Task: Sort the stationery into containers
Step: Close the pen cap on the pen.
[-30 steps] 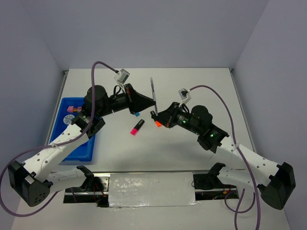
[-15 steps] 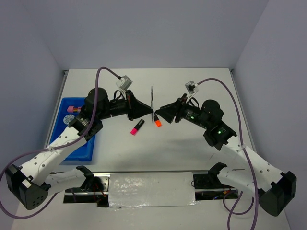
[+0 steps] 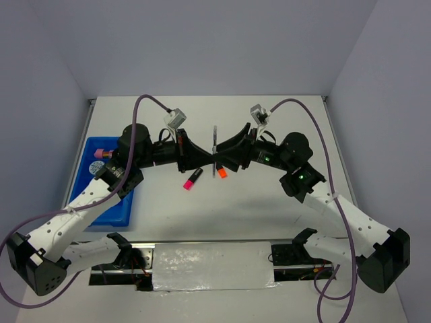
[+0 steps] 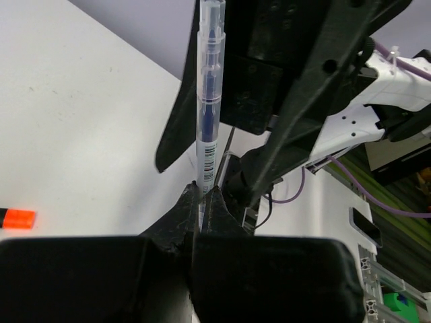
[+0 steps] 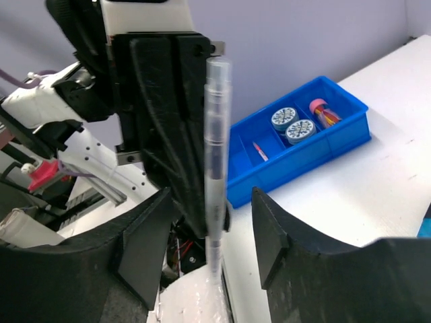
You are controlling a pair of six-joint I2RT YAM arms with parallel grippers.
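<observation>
A thin clear pen [image 3: 214, 136] with a dark blue core stands upright above the table's middle. My left gripper [image 3: 209, 159] is shut on its lower end [image 4: 202, 191]. My right gripper [image 3: 220, 155] is open, and its fingers [image 5: 145, 235] stand on either side of the pen [image 5: 217, 168] without touching it. A pink highlighter [image 3: 192, 179] and an orange highlighter [image 3: 220, 172] lie on the table below. The blue tray [image 3: 108, 214] at the left holds two patterned rolls [image 5: 285, 120], a pink cylinder [image 5: 322, 110] and another pen [image 5: 259, 151].
The two arms meet nose to nose over the middle of the table, cables looping above them. The tray [image 5: 316, 158] sits along the left edge. Grey walls close in the table at the back and on both sides.
My right gripper has opened and risen to straddle the pen. The left gripper has kept the pen and shifted a little towards my base.
</observation>
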